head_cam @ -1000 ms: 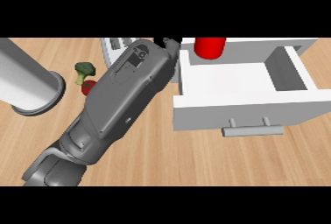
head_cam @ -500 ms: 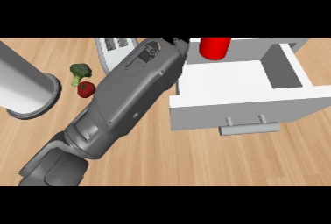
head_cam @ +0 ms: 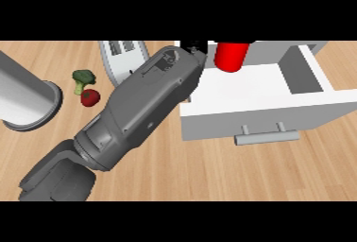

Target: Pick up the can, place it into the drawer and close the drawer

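From the head view, you see one grey forearm (head_cam: 136,111) running up from the lower left toward the top of the counter (head_cam: 209,175); by its place in the view you would take it for the left arm, though that is a judgement. Its black hand (head_cam: 194,46) shows only as a dark patch at the top edge, just left of the red can (head_cam: 230,56); you cannot tell whether it grasps the can or merely sits beside it, because the wrist hides it. The right hand does not show at all.

The can stands upright over the back of the open drawer (head_cam: 307,106); whether it rests on the drawer floor or hangs above it you cannot tell, since its top is cut off. The arm is probably angled this way to bring the can in over the drawer's left wall; the placing step looks near its end.

The drawer is pulled well out, its handle (head_cam: 267,137) facing you; apart from the can, its white floor is bare. The drawer must still be pushed shut.

Left of the arm lie a broccoli floret (head_cam: 83,78) and a small red tomato-like thing (head_cam: 90,97), close together; further left is a grey cylinder (head_cam: 24,97); behind the arm is a pale toaster-like appliance (head_cam: 120,54).
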